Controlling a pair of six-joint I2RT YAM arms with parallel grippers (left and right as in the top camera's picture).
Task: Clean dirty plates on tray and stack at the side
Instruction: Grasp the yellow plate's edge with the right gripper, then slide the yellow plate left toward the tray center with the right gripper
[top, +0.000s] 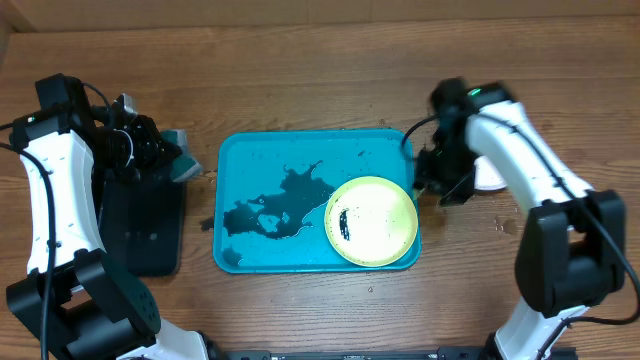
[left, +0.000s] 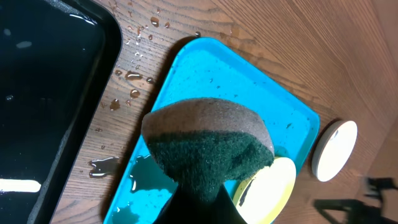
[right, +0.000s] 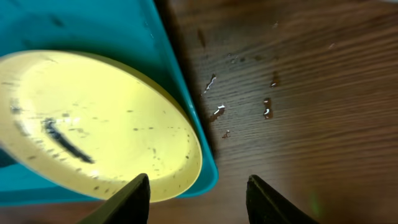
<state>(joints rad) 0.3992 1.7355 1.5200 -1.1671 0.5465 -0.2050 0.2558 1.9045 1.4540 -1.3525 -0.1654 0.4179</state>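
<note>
Turquoise tray (top: 300, 150) — yellow-green plate (top: 372, 222), dark-smeared

The tray (top: 250, 155) is smooth, glossy plastic, wet. The yellow-green plate (top: 372, 222) on it looks smooth and shiny. Left of the tray, the sponge (left: 211, 146) is coarse fibre; the table (top: 300, 90) beneath is matt grained wood.

The sponge (left: 208, 146) hides the left jaws; overhead, the white plate (top: 492, 180) is half-hidden.

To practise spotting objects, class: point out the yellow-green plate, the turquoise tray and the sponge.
yellow-green plate (top: 372, 222), overhead view, centre of its face.
turquoise tray (top: 262, 160), overhead view, bare floor near upper-left corner.
sponge (left: 210, 152), left wrist view, green scouring layer.
</note>
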